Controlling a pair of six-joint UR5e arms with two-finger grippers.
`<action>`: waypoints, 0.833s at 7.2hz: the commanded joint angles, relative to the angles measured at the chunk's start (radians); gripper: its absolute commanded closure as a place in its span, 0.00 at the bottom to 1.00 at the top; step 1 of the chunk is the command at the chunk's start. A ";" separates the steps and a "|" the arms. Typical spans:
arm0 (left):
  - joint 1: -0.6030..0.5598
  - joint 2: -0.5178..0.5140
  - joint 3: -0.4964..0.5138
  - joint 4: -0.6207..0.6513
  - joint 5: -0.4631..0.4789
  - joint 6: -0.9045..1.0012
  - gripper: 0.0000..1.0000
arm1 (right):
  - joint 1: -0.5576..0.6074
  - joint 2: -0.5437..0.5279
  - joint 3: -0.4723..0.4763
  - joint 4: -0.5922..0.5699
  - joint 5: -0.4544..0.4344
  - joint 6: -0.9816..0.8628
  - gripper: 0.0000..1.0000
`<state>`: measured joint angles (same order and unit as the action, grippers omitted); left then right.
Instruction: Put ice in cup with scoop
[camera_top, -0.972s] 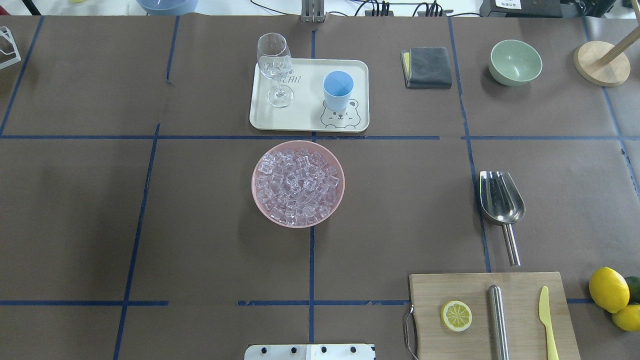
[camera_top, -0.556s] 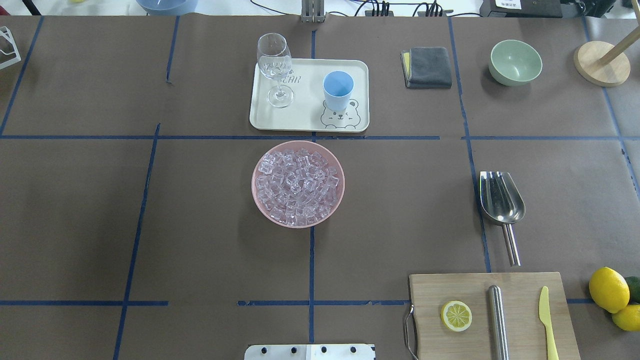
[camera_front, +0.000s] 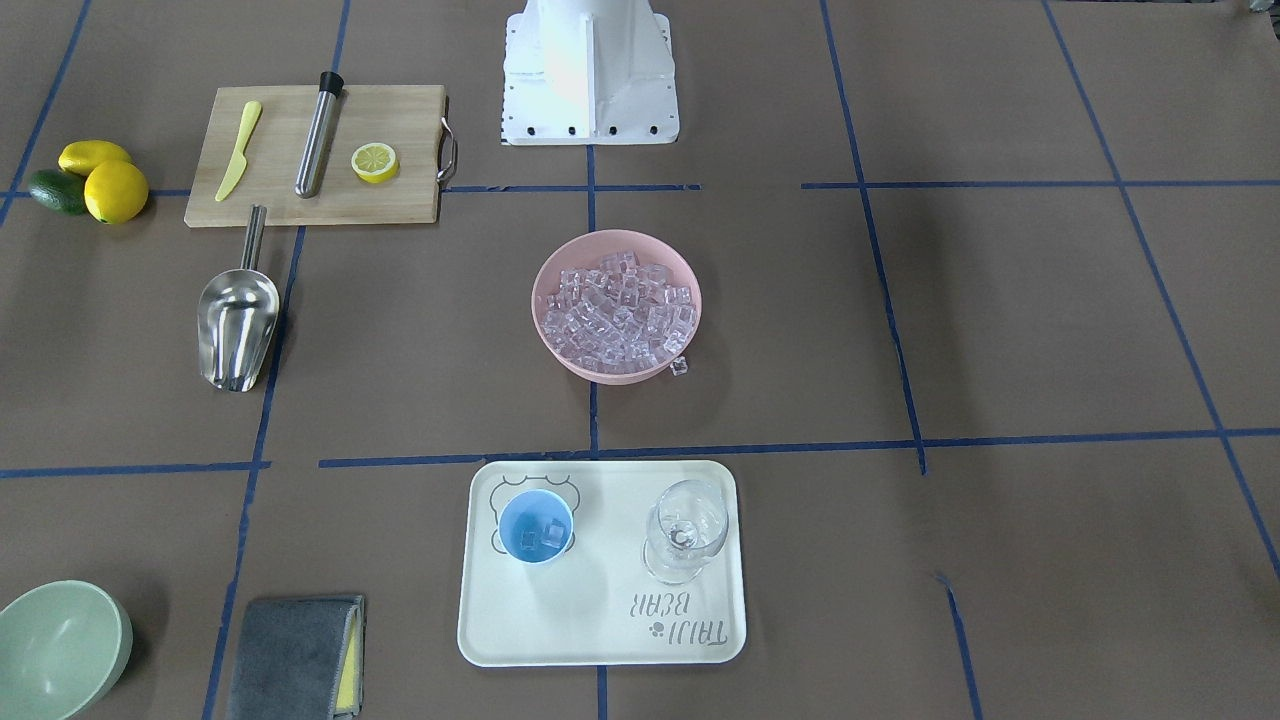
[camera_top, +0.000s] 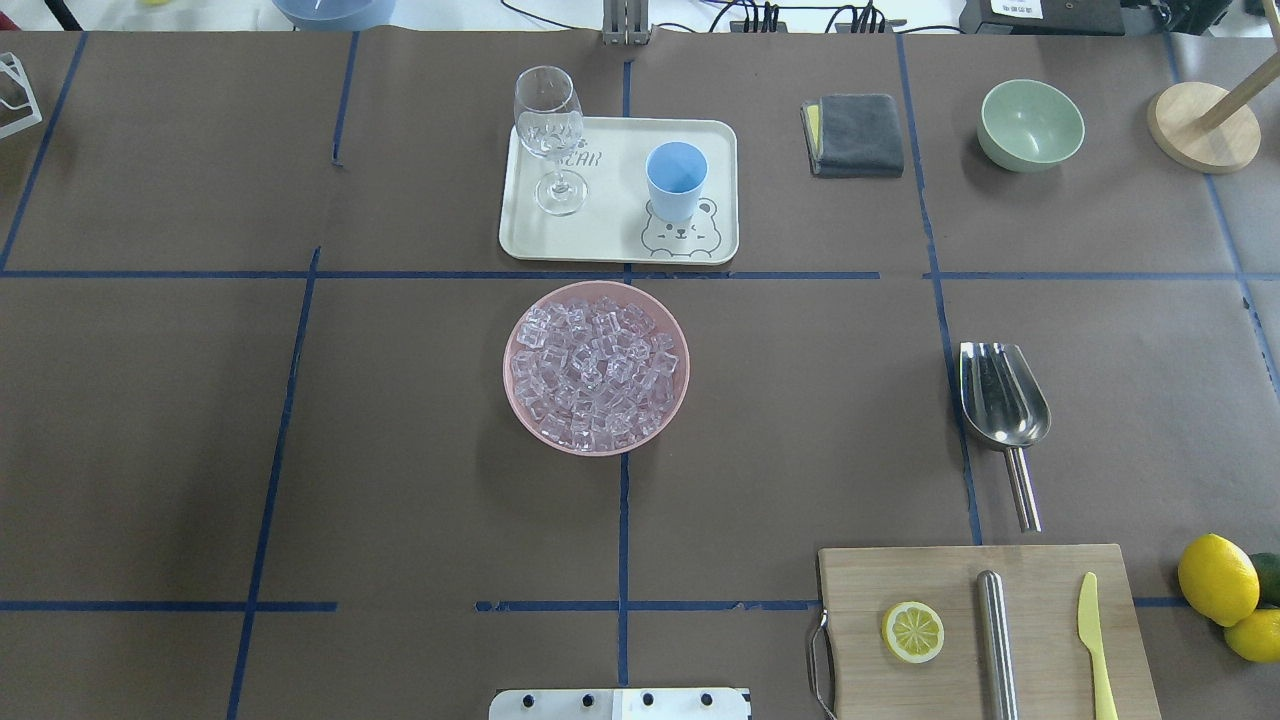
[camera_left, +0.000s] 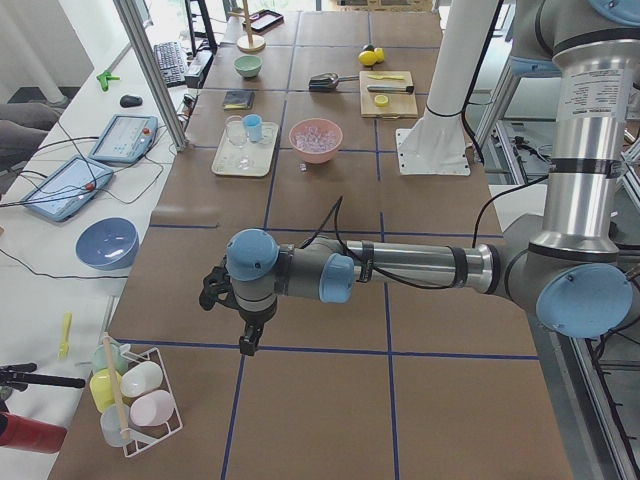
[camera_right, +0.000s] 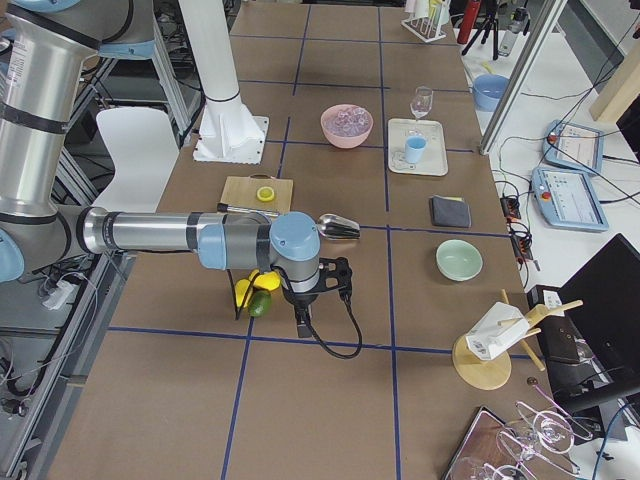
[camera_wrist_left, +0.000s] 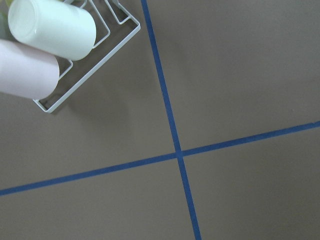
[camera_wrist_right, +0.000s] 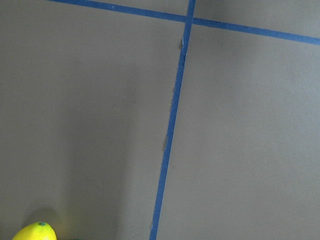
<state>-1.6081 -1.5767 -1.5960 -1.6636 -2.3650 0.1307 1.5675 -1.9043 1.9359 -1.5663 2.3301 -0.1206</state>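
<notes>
Nothing moved; scoop (camera_top: 1003, 395) lies far from left fingers (camera_left: 209, 293), right fingers (camera_right: 344, 278), spread indiscernible.

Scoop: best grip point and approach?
Grip the scoop by its thin straight handle, coming straight down with jaws across it. The scoop lies flat, trough up, handle pointing at the cutting board, on the robot's right; the wide rounded trough likely offers no pinchable width.

- A robotics lab: two silver-and-blue industrial arms, the left arm (camera_left: 420, 265) and the right arm (camera_right: 150, 232), rise from a white pedestal (camera_left: 435, 140).
- The table is covered in brown paper (camera_top: 150, 400) gridded with blue tape (camera_top: 623, 520).
- Touchscreen control pendants (camera_left: 124, 137) and a keyboard (camera_left: 165, 62) lie on a side bench (camera_left: 40, 260).
</notes>
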 joint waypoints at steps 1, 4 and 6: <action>0.001 0.018 -0.004 -0.005 -0.006 0.000 0.00 | 0.000 0.001 0.000 0.002 0.000 0.002 0.00; 0.001 0.020 0.013 -0.004 0.003 0.007 0.00 | 0.000 0.023 -0.008 0.005 0.000 -0.001 0.00; 0.001 0.029 0.013 -0.002 0.003 0.009 0.00 | -0.001 0.034 -0.026 0.009 -0.009 -0.002 0.00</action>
<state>-1.6069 -1.5527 -1.5833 -1.6674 -2.3637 0.1386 1.5674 -1.8775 1.9165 -1.5605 2.3270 -0.1214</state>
